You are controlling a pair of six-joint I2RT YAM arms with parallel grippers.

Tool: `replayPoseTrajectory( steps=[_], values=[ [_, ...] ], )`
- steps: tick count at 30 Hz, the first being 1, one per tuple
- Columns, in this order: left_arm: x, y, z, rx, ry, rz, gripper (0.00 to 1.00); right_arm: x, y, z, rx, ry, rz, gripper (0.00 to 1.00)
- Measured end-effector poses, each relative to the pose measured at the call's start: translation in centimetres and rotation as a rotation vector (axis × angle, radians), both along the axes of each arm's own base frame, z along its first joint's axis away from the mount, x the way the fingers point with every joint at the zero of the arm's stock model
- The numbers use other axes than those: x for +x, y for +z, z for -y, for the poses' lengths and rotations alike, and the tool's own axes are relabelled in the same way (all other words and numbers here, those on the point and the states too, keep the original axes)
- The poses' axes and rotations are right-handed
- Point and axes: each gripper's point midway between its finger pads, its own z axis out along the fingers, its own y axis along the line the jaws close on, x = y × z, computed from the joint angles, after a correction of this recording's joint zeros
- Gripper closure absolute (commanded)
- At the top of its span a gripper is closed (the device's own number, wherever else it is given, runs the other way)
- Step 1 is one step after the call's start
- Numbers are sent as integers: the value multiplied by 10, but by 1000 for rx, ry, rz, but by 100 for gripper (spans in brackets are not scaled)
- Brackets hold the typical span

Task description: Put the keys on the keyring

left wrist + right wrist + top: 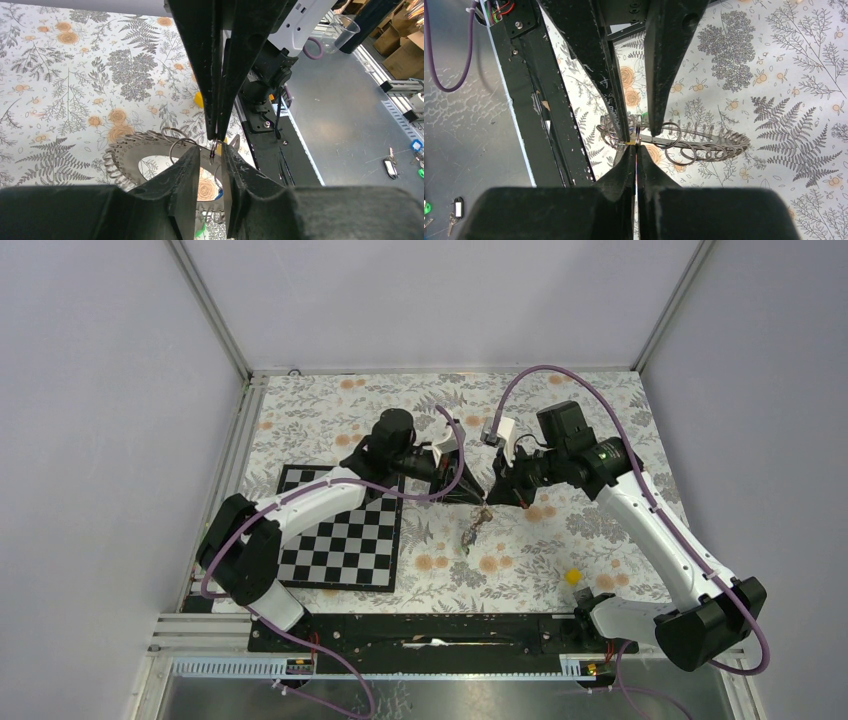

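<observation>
Two grippers meet near the floral-patterned table's (620, 420) centre at the large thin grey-brown jagged metal keyring (711, 145): right gripper (637, 150) pinched shut on its wire, left gripper (211, 152) slightly open beside it; ring prob. light, springy, slippery, so grip wire edge-on w/ fingertips.

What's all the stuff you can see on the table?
keyring: one, grey, jagged, middle, right by the two hands.
small rings: several, silvery, one pinched at the right hand's tips.
yellow bit: one, yellow, near the right arm's base.
chessboard: one, black-and-white, left side.
cloth: one, flowery, covering the table.
left hand: one, black, open, facing the other hand.
right hand: one, black, shut.
</observation>
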Motion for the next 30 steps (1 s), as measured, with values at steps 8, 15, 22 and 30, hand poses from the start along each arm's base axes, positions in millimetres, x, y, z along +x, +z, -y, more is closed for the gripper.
replayPoseTrajectory(
  steps=[8, 15, 22, 30],
  values=[
    [0, 4, 1, -4, -4, 14, 82, 1, -1, 1, -7, -5, 3, 100],
    [-2, 4, 1, -1, -16, 11, 100, 2, -1, 2, -12, -7, 7, 100],
    [-4, 5, 2, -8, -16, -12, 100, 2, -1, 2, -12, -8, 13, 88],
    [-13, 6, -1, -61, 3, -127, 100, 0, 6, 1, 30, -12, 64, 85]
  ],
)
